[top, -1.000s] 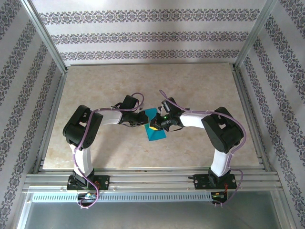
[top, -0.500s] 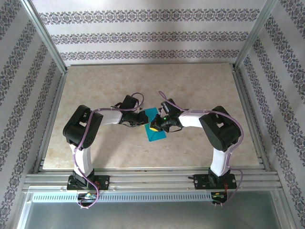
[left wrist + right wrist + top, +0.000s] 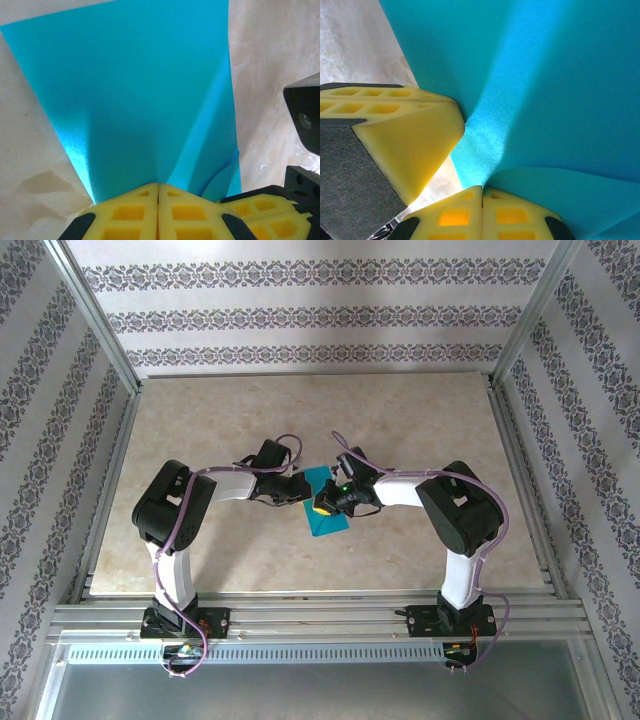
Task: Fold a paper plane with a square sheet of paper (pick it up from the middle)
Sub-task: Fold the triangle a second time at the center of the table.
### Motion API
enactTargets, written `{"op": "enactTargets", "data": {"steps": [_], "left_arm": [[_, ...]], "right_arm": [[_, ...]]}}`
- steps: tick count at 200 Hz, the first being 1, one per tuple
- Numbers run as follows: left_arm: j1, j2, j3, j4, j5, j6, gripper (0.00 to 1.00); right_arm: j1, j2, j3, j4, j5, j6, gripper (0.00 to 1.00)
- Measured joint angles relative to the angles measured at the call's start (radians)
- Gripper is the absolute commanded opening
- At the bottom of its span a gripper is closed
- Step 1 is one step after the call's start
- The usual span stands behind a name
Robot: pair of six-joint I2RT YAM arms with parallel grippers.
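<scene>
Teal-blue square sheet of paper (image 3: 140, 90) in both closed jaws.

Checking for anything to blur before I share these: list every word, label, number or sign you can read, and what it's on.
No readable text anywhere.
The square sheet of paper is plain teal, the left pincer and right pincer are unmarked yellow, and the wallpaper shows only an ornamental pattern.
</scene>
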Motion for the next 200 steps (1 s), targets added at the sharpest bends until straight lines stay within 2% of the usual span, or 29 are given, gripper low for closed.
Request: {"op": "enactTargets", "data": {"steps": [200], "left_arm": [[0.0,0.0,0.0,0.0,0.0,0.0,0.08]], "right_arm": [[0.0,0.021,0.011,-0.001,-0.007,-0.001,0.06]]}}
